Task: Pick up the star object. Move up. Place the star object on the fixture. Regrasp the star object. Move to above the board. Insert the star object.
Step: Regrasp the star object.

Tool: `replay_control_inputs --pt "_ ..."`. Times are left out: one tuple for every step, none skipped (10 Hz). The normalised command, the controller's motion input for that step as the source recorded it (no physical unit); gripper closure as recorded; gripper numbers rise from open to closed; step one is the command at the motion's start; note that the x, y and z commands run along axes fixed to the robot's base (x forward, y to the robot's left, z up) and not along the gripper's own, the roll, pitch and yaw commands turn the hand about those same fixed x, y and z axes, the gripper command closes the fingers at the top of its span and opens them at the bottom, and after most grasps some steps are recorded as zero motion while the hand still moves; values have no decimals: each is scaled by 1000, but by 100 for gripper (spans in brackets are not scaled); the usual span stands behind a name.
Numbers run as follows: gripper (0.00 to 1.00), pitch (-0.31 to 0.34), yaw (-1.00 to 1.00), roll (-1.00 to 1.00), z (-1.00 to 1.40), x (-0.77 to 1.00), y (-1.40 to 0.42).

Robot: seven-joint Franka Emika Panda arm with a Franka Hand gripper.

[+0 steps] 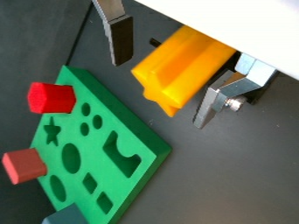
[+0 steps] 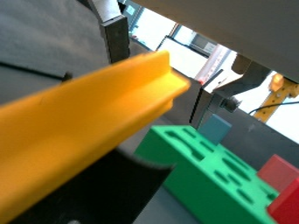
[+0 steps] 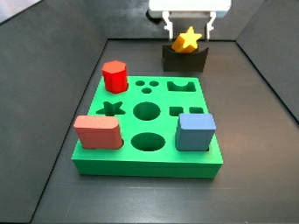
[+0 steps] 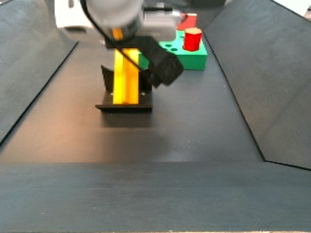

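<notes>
The star object [image 3: 187,39] is a long orange-yellow ridged prism. It rests on the dark fixture [image 3: 184,59] behind the green board [image 3: 146,164]. In a side view it leans up out of the fixture [image 4: 125,107] as a yellow bar [image 4: 122,73]. My gripper [image 3: 190,24] is over it, with one finger on each side. In both wrist views the star object [image 1: 176,70] [image 2: 87,118] lies between the silver fingers [image 1: 117,39] with a gap showing. The gripper [image 1: 163,74] [image 2: 162,74] is open. The board's star hole [image 3: 111,109] is uncovered.
On the board stand a red hexagonal prism [image 3: 114,77], a red block [image 3: 98,131] and a grey-blue block [image 3: 197,131]. The board [image 1: 128,131] also shows in the wrist views. Dark sloping walls [image 3: 47,96] enclose the floor on both sides.
</notes>
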Motion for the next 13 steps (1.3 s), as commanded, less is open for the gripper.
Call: replay_control_inputs --pt "0 67 14 62 1000 -24 4" --pt "0 76 5 61 1000 -27 3" --pt "0 86 -13 43 870 -27 8" --pt "0 82 -26 35 681 -23 11" --pt "0 80 -36 33 488 -23 10" --pt "0 76 -42 34 298 -17 8" --pt "0 69 17 1000 839 160 -696" --pt "0 68 17 1000 710 159 -662" --pt "0 64 17 1000 573 82 -521" --pt "0 60 16 1000 380 20 -311" --pt "0 57 15 1000 178 -7 -143" --pt "0 56 14 1000 48 1 -76" --pt "0 56 15 1000 45 -5 -52"
